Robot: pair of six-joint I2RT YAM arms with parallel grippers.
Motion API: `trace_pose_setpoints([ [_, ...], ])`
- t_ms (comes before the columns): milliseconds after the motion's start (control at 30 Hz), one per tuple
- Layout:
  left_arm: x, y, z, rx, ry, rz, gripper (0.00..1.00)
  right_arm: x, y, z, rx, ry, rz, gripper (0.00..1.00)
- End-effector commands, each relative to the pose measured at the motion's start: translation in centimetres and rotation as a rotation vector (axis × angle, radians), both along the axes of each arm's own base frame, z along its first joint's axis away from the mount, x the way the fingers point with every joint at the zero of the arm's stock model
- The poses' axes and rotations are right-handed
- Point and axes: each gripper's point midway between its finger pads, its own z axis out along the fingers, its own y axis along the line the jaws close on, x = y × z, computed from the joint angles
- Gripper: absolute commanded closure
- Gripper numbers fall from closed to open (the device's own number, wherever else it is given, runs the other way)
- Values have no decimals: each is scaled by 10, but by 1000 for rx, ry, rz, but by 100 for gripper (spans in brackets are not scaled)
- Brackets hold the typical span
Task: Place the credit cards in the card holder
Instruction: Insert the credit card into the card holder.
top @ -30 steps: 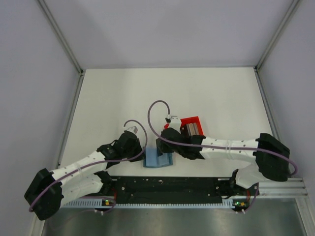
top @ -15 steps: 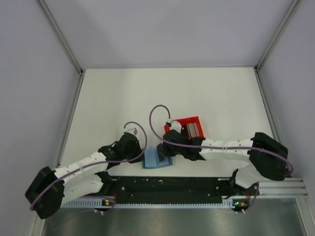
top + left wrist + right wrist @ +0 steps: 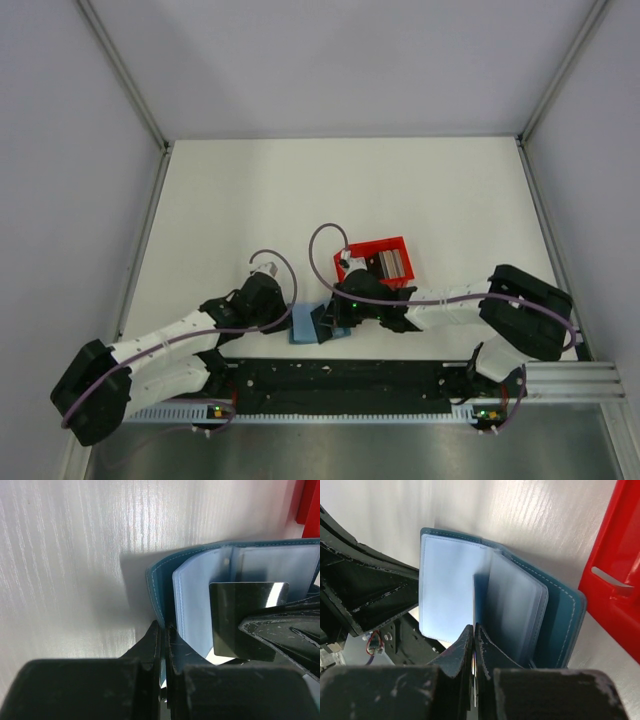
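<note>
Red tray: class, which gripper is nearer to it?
Right. The right gripper, pinching a card, is just near-left of the red tray; the left gripper clamps the card holder, farther left.

I get bright, even light; the card holder (image 3: 157,585) casts a soft shadow on the table (image 3: 65,555), glare streaks the black card (image 3: 240,615), and the left gripper (image 3: 164,630) blurs up close.
</note>
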Motion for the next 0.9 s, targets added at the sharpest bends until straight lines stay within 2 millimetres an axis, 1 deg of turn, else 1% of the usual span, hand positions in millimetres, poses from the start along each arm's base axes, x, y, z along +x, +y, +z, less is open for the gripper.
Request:
trace_pose_setpoints([
  [0, -7, 13, -14, 55, 24, 14, 100, 6, 4, 4, 80, 12, -10, 100],
  [67, -7, 12, -16, 51, 25, 17, 100, 5, 2, 0, 82, 20, -12, 100],
  [200, -8, 13, -20, 54, 32, 19, 100, 2, 4, -1, 117, 34, -3, 100],
  [300, -9, 13, -22, 62, 39, 14, 100, 2, 3, -4, 113, 43, -18, 100],
  [433, -9, 14, -23, 66, 44, 23, 100, 13, -6, -3, 107, 32, -83, 100],
  [567, -9, 14, -23, 65, 47, 25, 100, 26, -20, 1, 101, 7, -149, 100],
  [667, -9, 14, -23, 65, 45, 24, 100, 31, -30, 2, 101, 0, -176, 100],
  [767, -9, 14, -23, 64, 46, 23, 100, 31, -33, 1, 100, 0, -180, 100],
  [867, -8, 13, -23, 63, 43, 22, 100, 30, -29, -1, 113, 5, -169, 100],
])
